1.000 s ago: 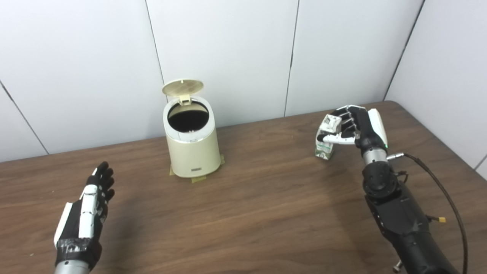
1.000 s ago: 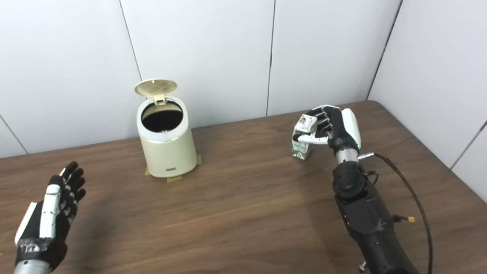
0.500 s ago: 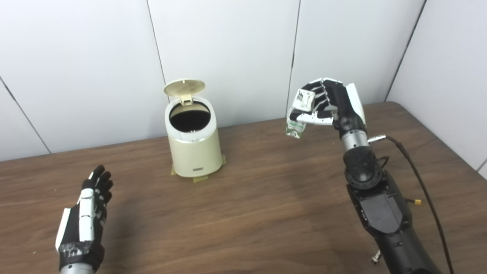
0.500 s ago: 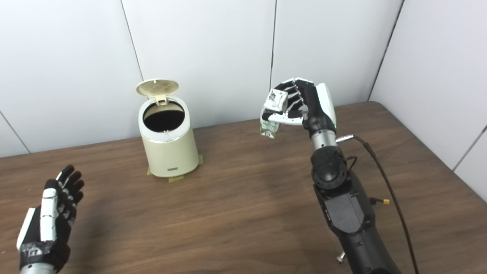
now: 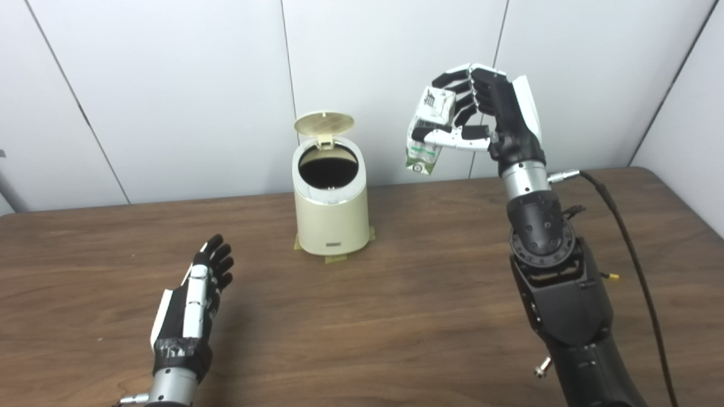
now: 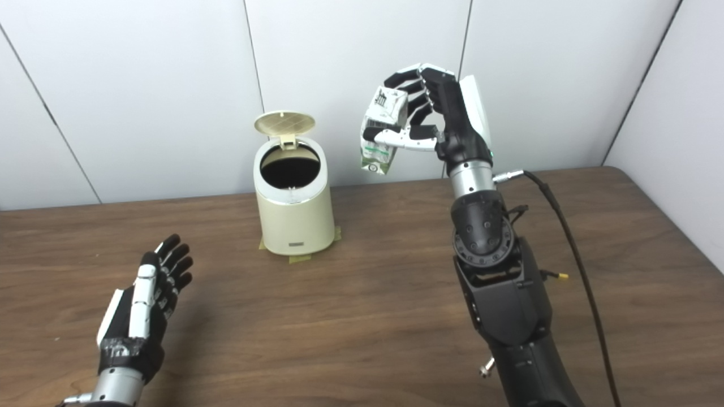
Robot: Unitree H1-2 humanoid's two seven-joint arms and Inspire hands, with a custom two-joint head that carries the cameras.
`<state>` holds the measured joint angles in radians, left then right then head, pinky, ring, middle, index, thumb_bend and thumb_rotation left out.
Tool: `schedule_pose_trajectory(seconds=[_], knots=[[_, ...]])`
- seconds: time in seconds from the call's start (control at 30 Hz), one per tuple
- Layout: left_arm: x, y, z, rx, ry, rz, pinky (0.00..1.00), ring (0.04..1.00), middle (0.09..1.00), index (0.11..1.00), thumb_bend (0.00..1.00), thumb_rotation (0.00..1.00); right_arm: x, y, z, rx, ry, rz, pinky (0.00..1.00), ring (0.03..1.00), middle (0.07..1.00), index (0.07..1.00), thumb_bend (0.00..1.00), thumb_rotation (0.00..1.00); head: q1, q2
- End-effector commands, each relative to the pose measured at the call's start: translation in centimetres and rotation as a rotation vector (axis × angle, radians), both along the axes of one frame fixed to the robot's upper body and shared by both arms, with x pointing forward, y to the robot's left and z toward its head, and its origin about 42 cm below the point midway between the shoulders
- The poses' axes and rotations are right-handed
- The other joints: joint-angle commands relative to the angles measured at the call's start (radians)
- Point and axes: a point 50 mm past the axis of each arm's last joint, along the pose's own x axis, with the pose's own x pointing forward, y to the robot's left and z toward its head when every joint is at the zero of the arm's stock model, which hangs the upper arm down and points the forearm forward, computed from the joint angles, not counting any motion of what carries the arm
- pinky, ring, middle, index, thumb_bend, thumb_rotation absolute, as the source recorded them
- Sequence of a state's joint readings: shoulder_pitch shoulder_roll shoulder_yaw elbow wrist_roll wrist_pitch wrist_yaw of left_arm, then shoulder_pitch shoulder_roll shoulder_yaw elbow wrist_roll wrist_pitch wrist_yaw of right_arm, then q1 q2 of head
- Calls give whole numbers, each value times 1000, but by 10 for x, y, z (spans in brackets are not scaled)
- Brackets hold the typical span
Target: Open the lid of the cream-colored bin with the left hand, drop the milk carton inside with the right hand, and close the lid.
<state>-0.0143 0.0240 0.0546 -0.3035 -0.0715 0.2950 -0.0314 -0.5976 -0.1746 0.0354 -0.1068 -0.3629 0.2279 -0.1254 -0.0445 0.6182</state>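
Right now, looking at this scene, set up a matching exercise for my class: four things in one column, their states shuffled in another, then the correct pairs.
Things:
1. lid
2. milk carton
3. left hand
4. bin

States:
A. open, holding nothing, low over the table
B. standing on the table with tape at its base
C. tipped up behind the opening
D. held in the air by the right hand

Pairs: 1-C, 2-D, 3-A, 4-B
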Motion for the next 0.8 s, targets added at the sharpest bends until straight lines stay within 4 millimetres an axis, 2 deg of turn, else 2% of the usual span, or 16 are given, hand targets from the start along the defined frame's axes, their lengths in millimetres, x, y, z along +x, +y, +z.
schedule_pose_trajectory(seconds=[0.0,0.1,0.3,0.47,0.77], knots=[[3,-5,11,-4,-54,2,961,943,942,949,428,939,5,18,36,14,-142,34,303,391,510,537,493,0,8,-2],[3,-8,10,-12,-48,4,969,942,942,947,411,928,11,33,38,28,-135,53,342,388,510,530,496,0,22,-9],[2,-14,7,-6,-48,0,954,936,942,950,406,904,22,62,33,46,-113,114,342,389,509,539,495,0,44,-19],[1,-17,6,-6,-51,-4,954,932,937,947,428,875,29,75,26,39,-117,131,287,393,514,535,491,0,53,-23],[1,-21,4,-10,-53,-10,958,934,937,946,452,839,42,94,11,67,-94,156,284,400,503,531,493,0,66,-29]])
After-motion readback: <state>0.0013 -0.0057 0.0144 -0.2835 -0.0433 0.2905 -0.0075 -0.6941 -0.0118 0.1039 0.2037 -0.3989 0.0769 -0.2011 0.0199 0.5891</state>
